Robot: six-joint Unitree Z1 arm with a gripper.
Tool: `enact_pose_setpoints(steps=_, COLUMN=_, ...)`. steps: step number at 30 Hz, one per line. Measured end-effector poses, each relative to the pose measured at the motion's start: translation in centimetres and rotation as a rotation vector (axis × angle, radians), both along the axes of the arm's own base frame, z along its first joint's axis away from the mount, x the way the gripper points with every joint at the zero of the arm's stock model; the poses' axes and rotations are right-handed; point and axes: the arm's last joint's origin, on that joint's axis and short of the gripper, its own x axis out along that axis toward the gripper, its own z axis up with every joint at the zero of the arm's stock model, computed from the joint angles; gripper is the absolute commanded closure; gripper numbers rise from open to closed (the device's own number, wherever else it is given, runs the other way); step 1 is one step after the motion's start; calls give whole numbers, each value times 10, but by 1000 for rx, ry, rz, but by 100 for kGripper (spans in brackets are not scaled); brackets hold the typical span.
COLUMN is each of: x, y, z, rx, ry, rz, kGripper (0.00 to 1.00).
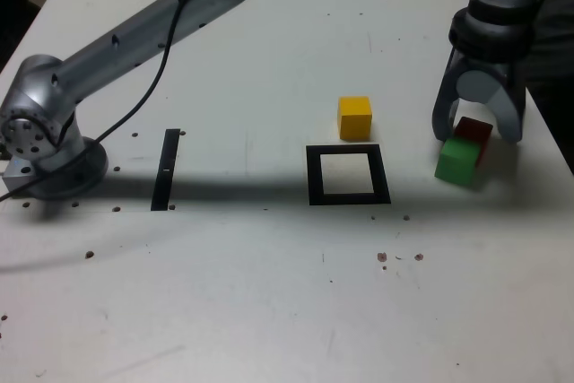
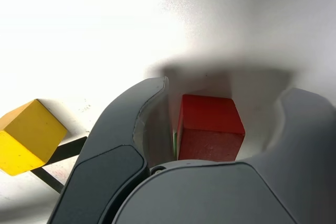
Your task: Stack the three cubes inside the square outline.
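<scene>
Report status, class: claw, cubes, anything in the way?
Claw open, straddling red cube. Green cube touching red. Yellow cube beside outline; outline empty.

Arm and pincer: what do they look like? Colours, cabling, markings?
The arm is a silver-grey metal tube on a round grey base, with a black cable running along it. The pincer has a black wrist housing and two dark grey, curved fingers. No markings are legible.

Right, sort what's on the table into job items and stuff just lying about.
Job items:
- red cube, between the open gripper's fingers
- green cube, touching the red one
- yellow cube, just behind the outline
- square outline, nothing inside it

Lying about:
- thin black strip, towards the exterior view's left
- small dark specks on the table
</scene>
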Motion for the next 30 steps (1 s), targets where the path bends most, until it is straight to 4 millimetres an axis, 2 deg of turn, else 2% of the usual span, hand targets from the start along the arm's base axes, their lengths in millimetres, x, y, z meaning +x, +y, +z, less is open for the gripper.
enact_pose_setpoints(steps=4, x=0, y=0, z=1, rx=2, ry=-3, rz=0, kGripper=72)
enact_pose_setpoints(steps=16, x=0, y=0, z=1, rx=2, ry=-7, rz=-1, kGripper=79)
enact_pose_setpoints(steps=30, x=0, y=0, z=3, rx=3, ry=-11, rz=-1, kGripper=80)
